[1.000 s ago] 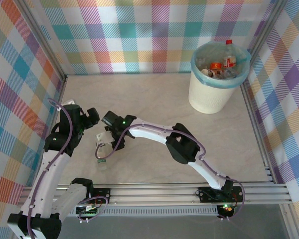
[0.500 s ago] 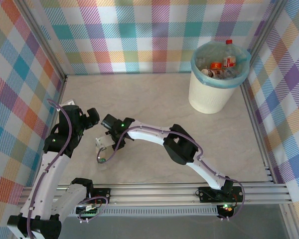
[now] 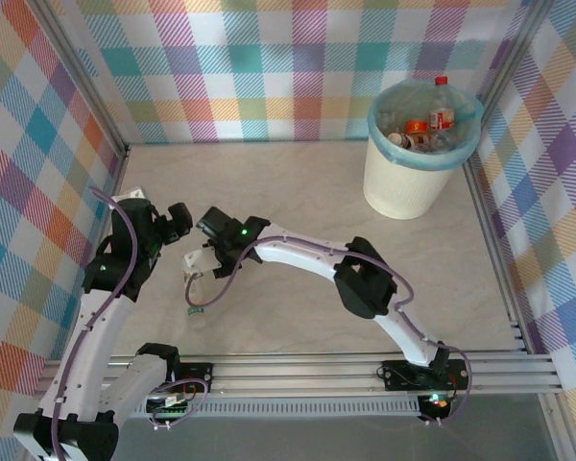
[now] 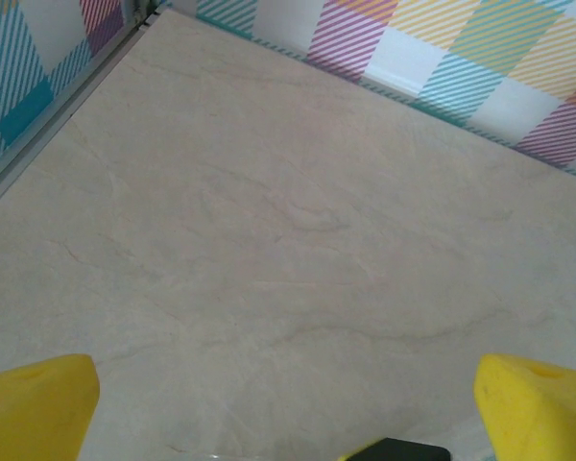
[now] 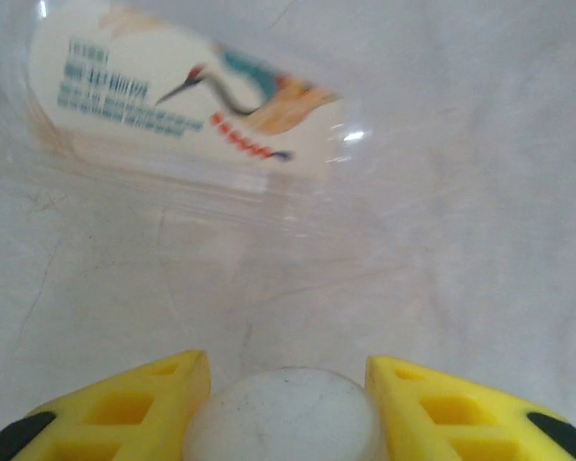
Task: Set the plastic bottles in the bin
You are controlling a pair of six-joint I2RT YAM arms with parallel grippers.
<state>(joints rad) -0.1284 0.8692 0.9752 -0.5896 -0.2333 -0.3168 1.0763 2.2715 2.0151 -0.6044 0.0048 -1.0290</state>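
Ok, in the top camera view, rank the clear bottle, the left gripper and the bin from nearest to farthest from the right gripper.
1. clear bottle, its cap between the right gripper's fingers.
2. left gripper, close by on the left.
3. bin, far right corner.

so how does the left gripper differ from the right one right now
The left gripper has its jaws spread wide; the right gripper has its jaws close against both sides of the white cap of a clear bottle. The left gripper faces bare table and holds nothing; the right gripper has the bottle directly in front of it. Both have yellow fingers.
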